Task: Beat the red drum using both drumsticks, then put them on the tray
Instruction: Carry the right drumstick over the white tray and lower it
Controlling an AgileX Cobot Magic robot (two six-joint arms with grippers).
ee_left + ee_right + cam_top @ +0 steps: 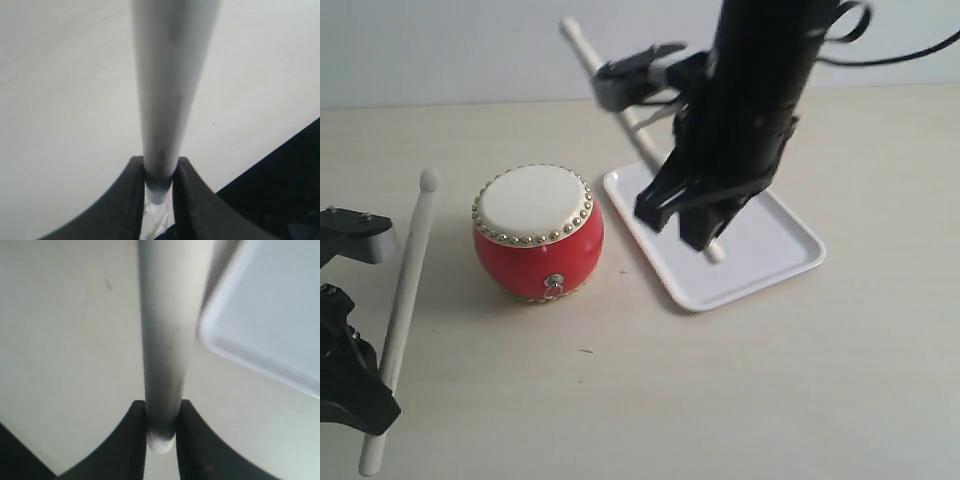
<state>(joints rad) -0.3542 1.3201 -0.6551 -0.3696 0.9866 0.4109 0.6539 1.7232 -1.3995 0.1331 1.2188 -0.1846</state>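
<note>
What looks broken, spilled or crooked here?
Nothing stands out. The red drum stands upright with no visible damage, the tray lies flat beside it, and nothing is spilled. The left gripper grips the left drumstick and the right gripper grips the right drumstick; both sticks look straight and whole.

The drum (535, 262) has a glossy red body, a matt cream skin and shiny metal studs. The tray (775, 250) looks like smooth white plastic; the drumsticks (406, 290) are smooth pale wood.

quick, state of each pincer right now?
left pincer: closed on a drumstick
right pincer: closed on the other drumstick
</note>
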